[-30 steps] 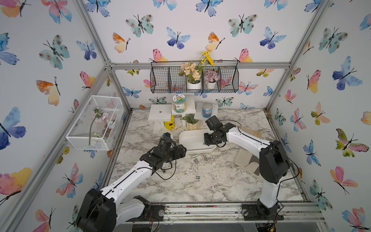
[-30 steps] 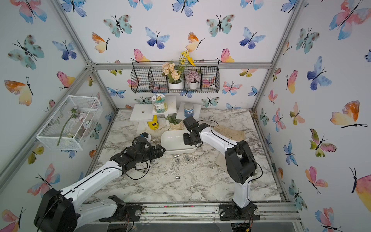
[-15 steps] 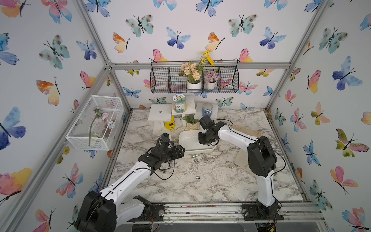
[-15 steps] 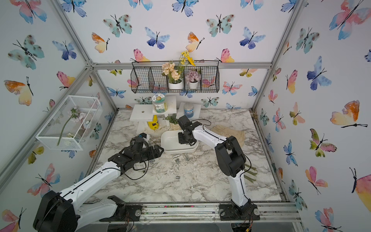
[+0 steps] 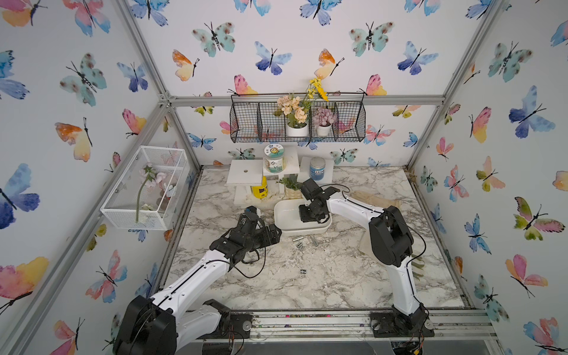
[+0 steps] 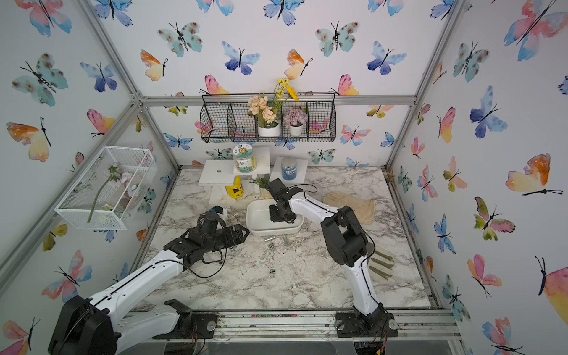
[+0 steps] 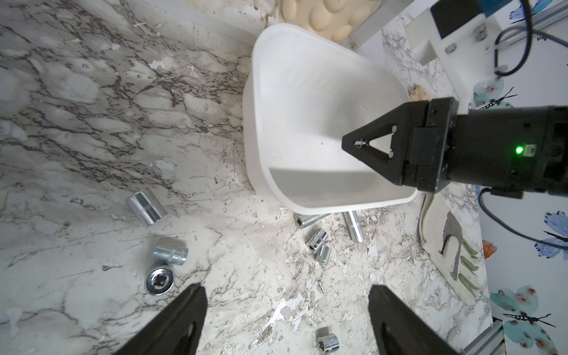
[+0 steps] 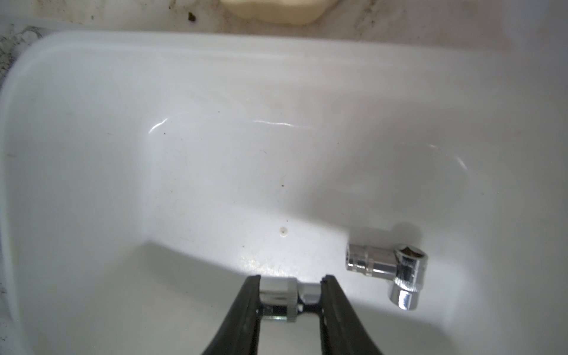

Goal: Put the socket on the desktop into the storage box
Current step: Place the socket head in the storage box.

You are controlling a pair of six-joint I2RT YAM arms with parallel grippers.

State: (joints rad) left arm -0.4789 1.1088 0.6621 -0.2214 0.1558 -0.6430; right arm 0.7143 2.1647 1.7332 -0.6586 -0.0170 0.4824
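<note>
Could bump the storage box (image 5: pixel 282 215) and shove it onto the loose sockets (image 7: pixel 319 241) just by its front wall, with the right gripper (image 8: pixel 291 281) so low inside it. Could also knock the left gripper (image 7: pixel 285 290), wide open and holding nothing, hovering close to the box's front left corner. Could drop the held socket (image 8: pixel 278 295) badly: pinched tight between the right jaws, low over the box floor, touching or not hard to tell. Might bounce or roll if let go from too high. Might hit the two sockets (image 8: pixel 368 261) already lying in the box, touching each other in an L shape. Might stick to a finger and ride back out.

All around, butterfly walls (image 5: pixel 307 46) on grey metal bars. On the back wall, a black wire basket (image 5: pixel 246 123) with flower pots. On the left wall, a white mesh basket (image 5: pixel 123 212) with several flowers. Underneath, the desktop (image 5: pixel 338 276): white with dark veins, flat, chipped and flaky near the box. Box close to the middle of the back edge. Toward the right edge, gloves (image 6: pixel 353 206). Left to pick up: the loose sockets, three more sockets (image 7: pixel 170 252) near the left gripper, one alone (image 5: pixel 302 271) near the middle of the desktop.
</note>
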